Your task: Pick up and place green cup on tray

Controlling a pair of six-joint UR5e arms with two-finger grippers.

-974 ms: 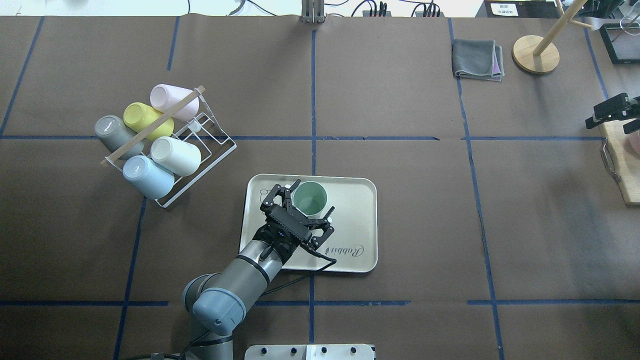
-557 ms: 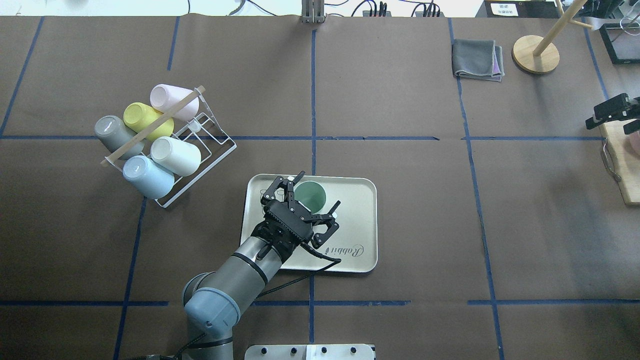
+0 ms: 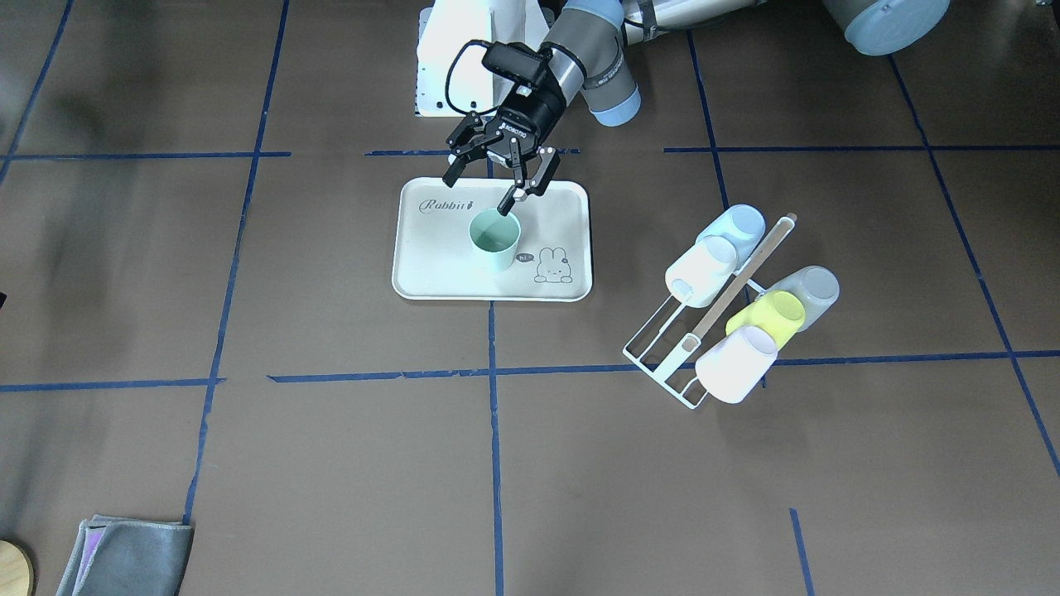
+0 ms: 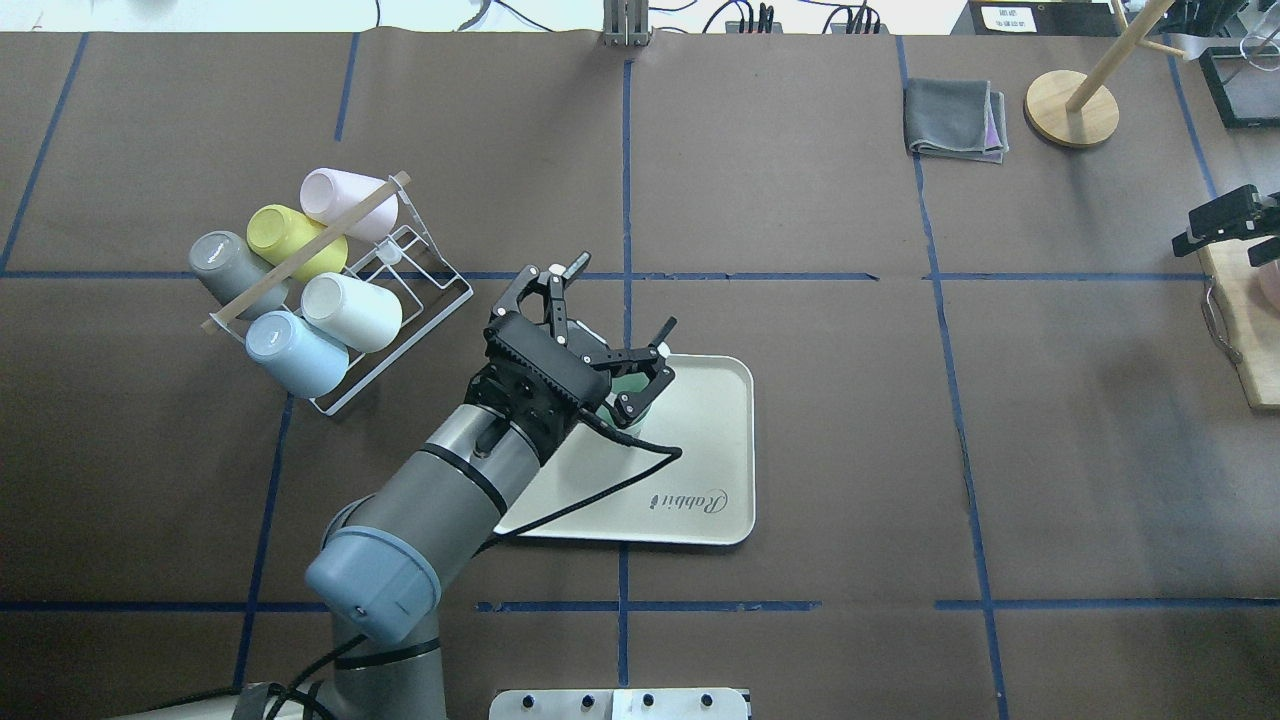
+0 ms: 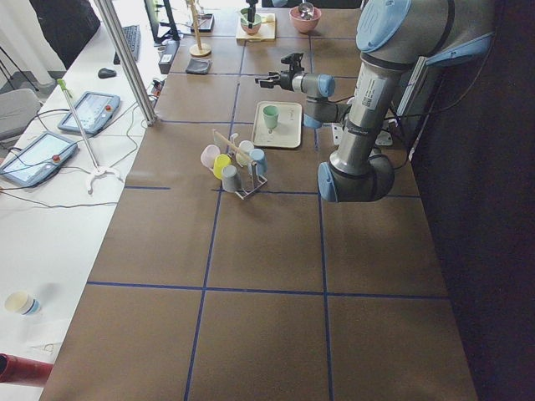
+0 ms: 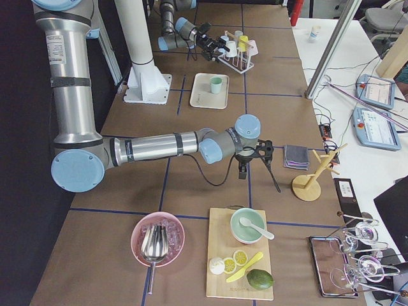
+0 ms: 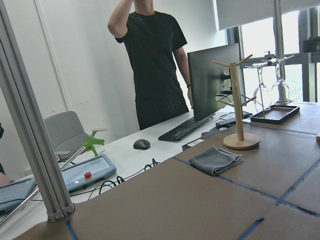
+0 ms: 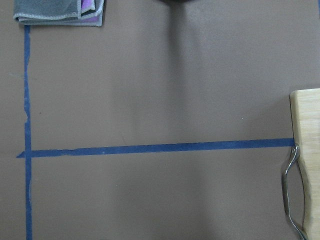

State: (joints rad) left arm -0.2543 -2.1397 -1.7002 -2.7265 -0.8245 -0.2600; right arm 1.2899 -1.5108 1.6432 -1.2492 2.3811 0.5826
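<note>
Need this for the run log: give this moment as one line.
green cup: upright on tray | left tool: open, empty, above cup | right tool: far off by cutting board, open

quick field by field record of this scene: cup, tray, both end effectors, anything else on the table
green cup: upright on the tray, not gripped
tray: flat on the table, holds only that cup
left end effector: open, raised over the tray, clear of the cup
right end effector: at the table's far right edge; open
rack: holds five cups, apart from the tray
task state: cup looks placed
</note>
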